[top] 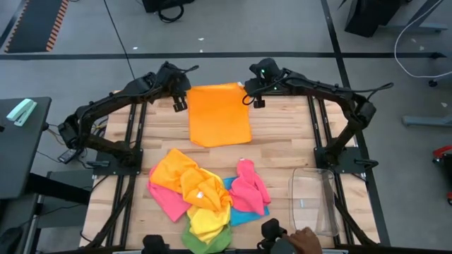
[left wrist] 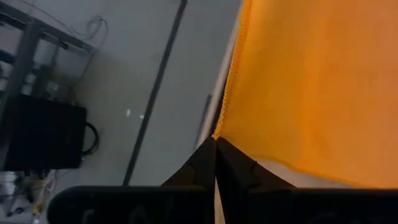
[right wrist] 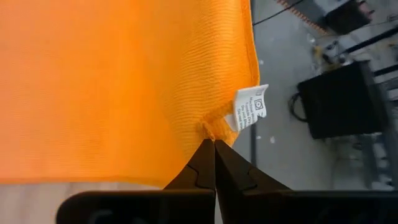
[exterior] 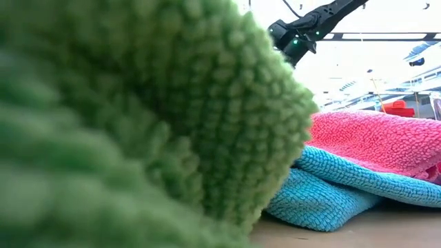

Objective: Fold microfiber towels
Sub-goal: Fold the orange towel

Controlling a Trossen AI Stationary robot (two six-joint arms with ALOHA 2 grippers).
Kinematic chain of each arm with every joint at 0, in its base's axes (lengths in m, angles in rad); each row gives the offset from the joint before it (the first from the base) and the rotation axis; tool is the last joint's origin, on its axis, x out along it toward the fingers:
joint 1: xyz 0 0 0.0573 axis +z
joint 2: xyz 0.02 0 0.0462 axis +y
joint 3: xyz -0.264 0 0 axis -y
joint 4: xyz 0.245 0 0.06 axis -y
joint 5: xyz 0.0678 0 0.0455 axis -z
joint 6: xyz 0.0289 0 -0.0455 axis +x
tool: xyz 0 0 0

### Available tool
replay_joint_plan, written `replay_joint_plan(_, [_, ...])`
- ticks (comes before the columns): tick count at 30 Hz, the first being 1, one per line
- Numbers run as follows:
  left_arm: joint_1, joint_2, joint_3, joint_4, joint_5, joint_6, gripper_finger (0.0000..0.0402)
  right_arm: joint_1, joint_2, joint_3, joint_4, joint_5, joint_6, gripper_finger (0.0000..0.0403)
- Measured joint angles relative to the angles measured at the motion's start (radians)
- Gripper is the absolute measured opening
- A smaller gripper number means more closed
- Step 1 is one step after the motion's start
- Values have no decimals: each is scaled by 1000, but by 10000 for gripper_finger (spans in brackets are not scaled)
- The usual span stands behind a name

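Orange towel (top: 219,114) — white tag (right wrist: 251,107).

- The high camera looks straight down on the whole table (top: 282,144) and both arms.
- The low camera sits at tabletop level, almost pressed against a green towel (exterior: 131,117) that fills most of its picture.
- Each wrist camera looks close past its own fingers at one far corner of the orange towel (top: 219,113), the same cloth seen from overhead.

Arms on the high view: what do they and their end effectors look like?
Both are dark, jointed and slim, with black cables alongside. The right end effector has a green light glowing beside it; the left end effector is plain black. Fingers are dark, tapering wedges.
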Motion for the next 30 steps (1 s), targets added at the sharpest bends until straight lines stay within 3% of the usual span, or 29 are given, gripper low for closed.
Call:
replay_joint_plan(4, [29,25,1,46,65,11,6,-13,0,0,14,-5,-30,3])
replay_joint_plan(14, [62,142,0,111,68,50,6,-69,1,0,16,-56,-34,3])
replay_joint_plan(30, [-69,141,0,34,71,-7,15,67,1,0,-232,-37,-56,3])
